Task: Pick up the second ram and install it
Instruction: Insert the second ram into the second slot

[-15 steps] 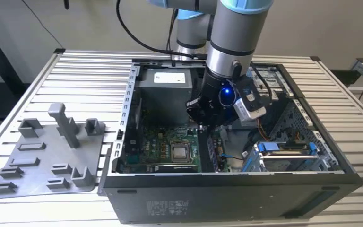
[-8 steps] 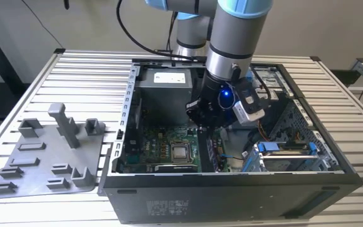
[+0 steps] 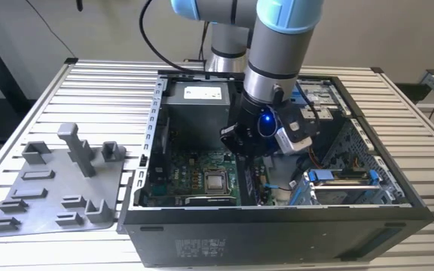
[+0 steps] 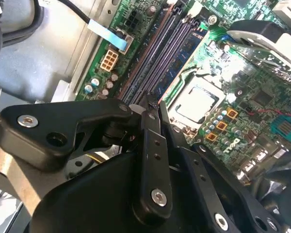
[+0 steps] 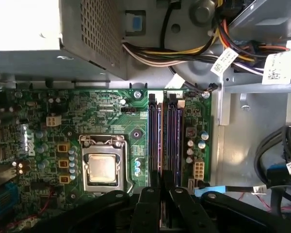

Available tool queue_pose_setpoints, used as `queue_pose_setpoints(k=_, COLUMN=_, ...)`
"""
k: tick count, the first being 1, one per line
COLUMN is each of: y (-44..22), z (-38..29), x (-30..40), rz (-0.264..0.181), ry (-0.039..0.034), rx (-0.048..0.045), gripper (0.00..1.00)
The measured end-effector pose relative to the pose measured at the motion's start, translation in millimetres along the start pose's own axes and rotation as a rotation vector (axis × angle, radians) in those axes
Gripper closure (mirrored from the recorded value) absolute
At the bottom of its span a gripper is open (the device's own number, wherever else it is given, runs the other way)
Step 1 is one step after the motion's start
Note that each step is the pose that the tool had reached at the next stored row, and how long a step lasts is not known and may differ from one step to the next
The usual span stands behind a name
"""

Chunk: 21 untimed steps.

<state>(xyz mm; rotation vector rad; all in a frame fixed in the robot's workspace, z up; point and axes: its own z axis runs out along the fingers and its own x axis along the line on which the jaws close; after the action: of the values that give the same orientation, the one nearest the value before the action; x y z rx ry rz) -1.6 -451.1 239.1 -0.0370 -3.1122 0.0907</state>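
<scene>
My gripper [image 3: 248, 148] is inside the open computer case [image 3: 149, 169], low over the memory slots [image 5: 165, 136] on the green motherboard [image 5: 102, 109]. Its black fingers [image 4: 153, 141] are pressed close together. A thin dark strip, the second ram [image 5: 161, 145], shows edge-on between them and runs in line with the slots, right beside the purple-tinted ones [image 4: 170, 51]. I cannot tell whether it touches a slot. The silver processor [image 5: 103, 167] sits in its socket beside the slots, and it also appears in the exterior view [image 3: 217, 181].
A grey fixture plate [image 3: 51, 197] with an upright post [image 3: 77, 149] lies on the slatted table at the exterior view's left. In the case are a power supply [image 3: 202, 104], a cable bundle [image 5: 184, 53] and a drive cage [image 3: 345, 186].
</scene>
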Motion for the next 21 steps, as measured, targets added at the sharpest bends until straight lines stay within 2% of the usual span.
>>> queue_pose_setpoints(k=7, y=-1.1, z=7.4, x=0.7, rz=0.003, ry=0.0002, rx=-0.0010, gripper=0.86)
queue_pose_setpoints(k=21, y=-1.8, z=10.3, x=0.6, rz=0.018, ry=0.0011, rx=-0.0027, gripper=0.86)
